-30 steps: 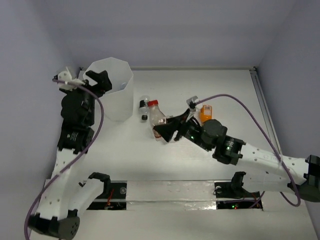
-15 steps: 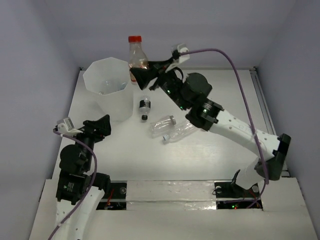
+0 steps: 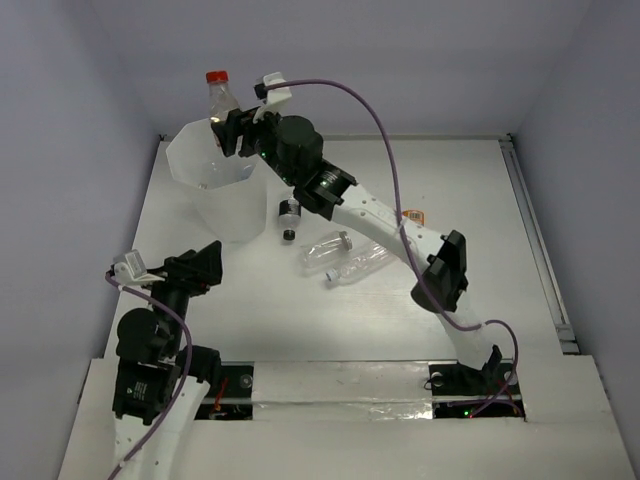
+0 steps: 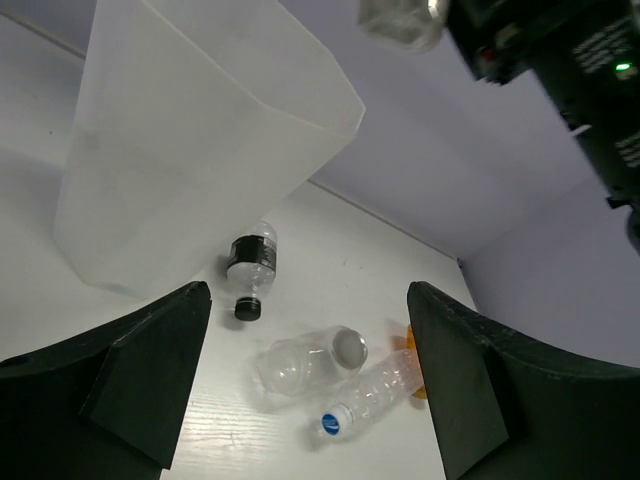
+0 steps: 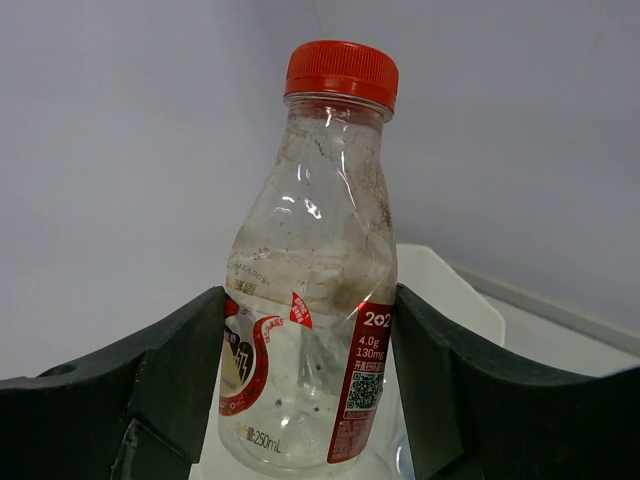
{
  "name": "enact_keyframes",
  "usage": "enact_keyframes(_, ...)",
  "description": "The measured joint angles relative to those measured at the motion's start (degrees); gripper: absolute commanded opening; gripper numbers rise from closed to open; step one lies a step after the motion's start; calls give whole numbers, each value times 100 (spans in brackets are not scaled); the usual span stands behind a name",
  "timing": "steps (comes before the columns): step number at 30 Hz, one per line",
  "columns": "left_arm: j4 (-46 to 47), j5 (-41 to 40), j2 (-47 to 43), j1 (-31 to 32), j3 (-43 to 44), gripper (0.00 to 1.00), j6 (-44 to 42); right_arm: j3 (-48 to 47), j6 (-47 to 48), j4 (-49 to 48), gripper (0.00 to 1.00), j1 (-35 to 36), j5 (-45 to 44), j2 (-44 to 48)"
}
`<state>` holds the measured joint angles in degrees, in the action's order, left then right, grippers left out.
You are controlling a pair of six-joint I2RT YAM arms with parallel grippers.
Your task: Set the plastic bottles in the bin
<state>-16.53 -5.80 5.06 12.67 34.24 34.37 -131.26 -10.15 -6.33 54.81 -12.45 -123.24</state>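
White tabletop [image 3: 480, 200], pale lilac walls: the right gripper [image 3: 228, 132] is clamped on a clear plastic bottle with a red cap [image 5: 310, 290], holding it upright in the air above the rim of the tall translucent white many-sided bin [image 3: 225, 210]. Near the front left, the left gripper [image 3: 205, 262] stands with jaws apart (nothing between them). A black-capped bottle [image 3: 289, 217] lies just beside the bin, with a grey-capped clear bottle [image 3: 325, 248] and a blue-capped bottle [image 3: 355, 265] side by side nearby.
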Motion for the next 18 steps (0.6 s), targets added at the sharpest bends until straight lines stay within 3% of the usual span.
enact_keyframes(3, 4, 7, -72, 61, 0, 77, 7, -468, -20, 238, 52, -42, 15, -487)
enact_keyframes(4, 0, 9, -87, 92, 0, 77, 7, -560, -31, 299, 65, -55, 26, -597)
enact_keyframes(10, 7, 46, -166, 229, -2, 76, 7, -531, -57, 459, 82, -76, 20, -612)
enact_keyframes(15, 7, 52, -245, 313, -4, 77, 4, 568, -48, 210, 80, -129, -70, 203)
enact_keyframes(18, 11, 61, -293, 358, -4, 77, 4, 1403, -39, 127, 60, -227, -149, 925)
